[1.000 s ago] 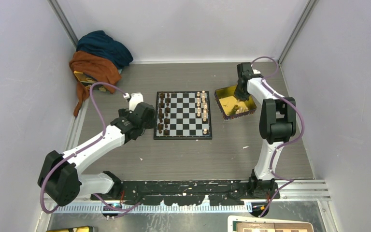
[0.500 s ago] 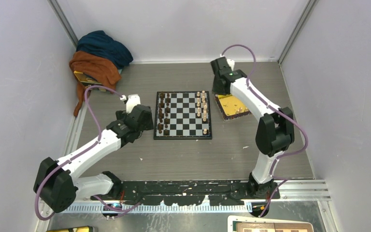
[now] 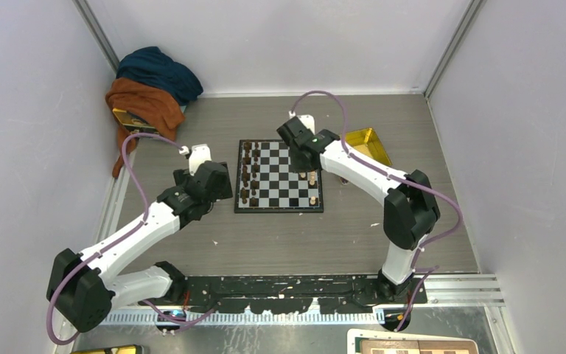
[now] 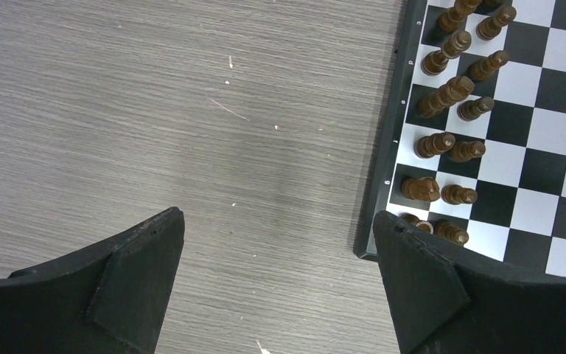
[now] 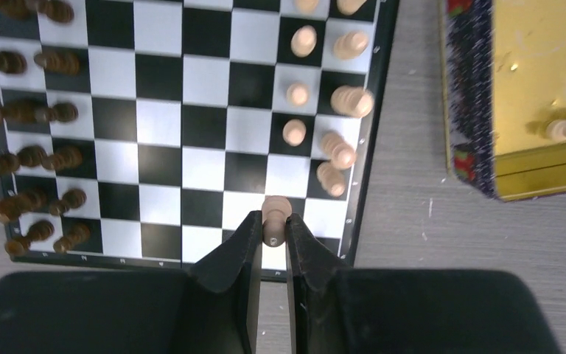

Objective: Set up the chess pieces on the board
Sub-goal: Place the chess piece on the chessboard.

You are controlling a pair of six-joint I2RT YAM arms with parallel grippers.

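right fingers [image 5: 243, 258] pinched nearly shut on one light piece [image 5: 276, 209]. its top pokes out past the tips and its lower part is hidden between them. it hangs over the right side of the board [image 5: 206, 125]; cannot tell if it touches a square. left fingers [image 4: 140, 273] spread as wide as they go, holding nothing, only bare tabletop [image 4: 191, 110] between them. the right-hand tip overlaps the board's left edge.

other light pieces [image 5: 295, 133] stand in the two files along the board's right side, several of them blurred in the right wrist view. dark pieces [image 5: 29, 155] fill the two files on the left side, upright. middle of the board is bare squares.

small white marks run along the board's dark border, too small to read for sure. yellow tray [image 5: 530, 74] sits just right of the board, apart from it, cut off by the frame. a few light pieces are inside. its outer wall has a dark speckled pattern with red bits, no readable text.

in the top view the right arm covers the board's far right corner. blue and orange cloths [image 3: 151, 88] are piled in the far left corner, a yellow thing half hidden under them. a second checkered board [image 3: 413, 345] is cut off at the bottom edge.
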